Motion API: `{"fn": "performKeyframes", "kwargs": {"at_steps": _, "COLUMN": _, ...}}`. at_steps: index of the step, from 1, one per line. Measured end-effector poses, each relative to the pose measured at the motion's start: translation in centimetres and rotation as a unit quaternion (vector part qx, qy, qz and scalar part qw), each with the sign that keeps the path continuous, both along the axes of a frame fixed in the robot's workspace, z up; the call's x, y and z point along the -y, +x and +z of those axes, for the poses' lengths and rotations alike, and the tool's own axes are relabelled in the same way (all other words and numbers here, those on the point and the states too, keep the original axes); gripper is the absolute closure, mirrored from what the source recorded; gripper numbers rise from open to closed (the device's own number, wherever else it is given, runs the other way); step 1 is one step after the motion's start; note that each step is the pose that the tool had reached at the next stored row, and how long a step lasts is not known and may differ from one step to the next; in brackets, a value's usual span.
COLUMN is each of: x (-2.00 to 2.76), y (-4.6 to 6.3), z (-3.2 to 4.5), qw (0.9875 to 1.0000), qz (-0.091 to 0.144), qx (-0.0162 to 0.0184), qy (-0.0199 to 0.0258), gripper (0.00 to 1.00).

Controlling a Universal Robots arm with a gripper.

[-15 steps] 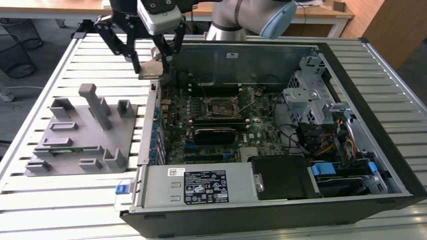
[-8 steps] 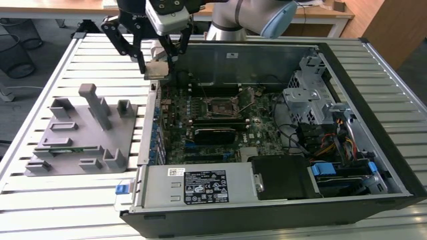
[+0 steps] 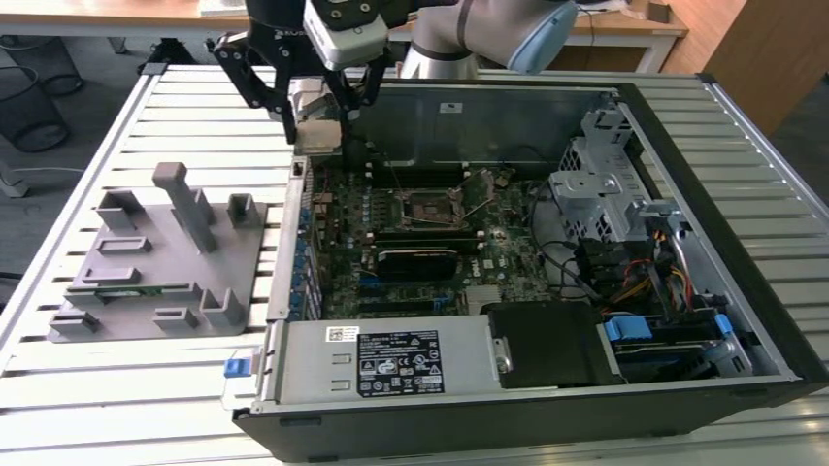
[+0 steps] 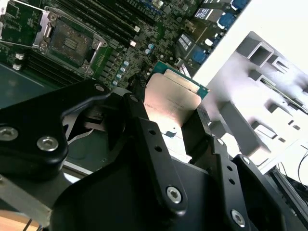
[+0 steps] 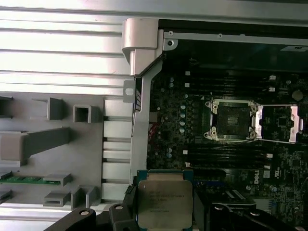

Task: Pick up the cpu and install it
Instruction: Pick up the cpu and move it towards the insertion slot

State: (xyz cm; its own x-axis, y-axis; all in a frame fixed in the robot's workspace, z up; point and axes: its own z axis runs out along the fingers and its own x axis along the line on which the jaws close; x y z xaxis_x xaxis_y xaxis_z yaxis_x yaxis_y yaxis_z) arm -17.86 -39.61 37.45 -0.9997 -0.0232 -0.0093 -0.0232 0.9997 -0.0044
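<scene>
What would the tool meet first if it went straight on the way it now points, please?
Probably the motherboard edge beside the case wall, not the open socket; the cpu held in the tool would touch first. Depth is hard to judge.

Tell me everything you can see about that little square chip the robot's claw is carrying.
The cpu is a small, flat square chip: a dull silver-grey metal top with faint print, on a green board showing as a thin rim. The gripper pinches it by two opposite edges, holding it in the air near a side wall of the open computer case, not in the socket.
</scene>
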Motion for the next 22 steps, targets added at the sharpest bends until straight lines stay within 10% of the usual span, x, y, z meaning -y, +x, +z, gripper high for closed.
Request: {"fn": "performKeyframes", "kwargs": {"at_steps": 22, "x": 0.00, "y": 3.7, "z": -0.22, "qw": 1.0000, "qz": 0.000, "qx": 0.0000, "qy": 0.0000, "gripper": 0.46}}
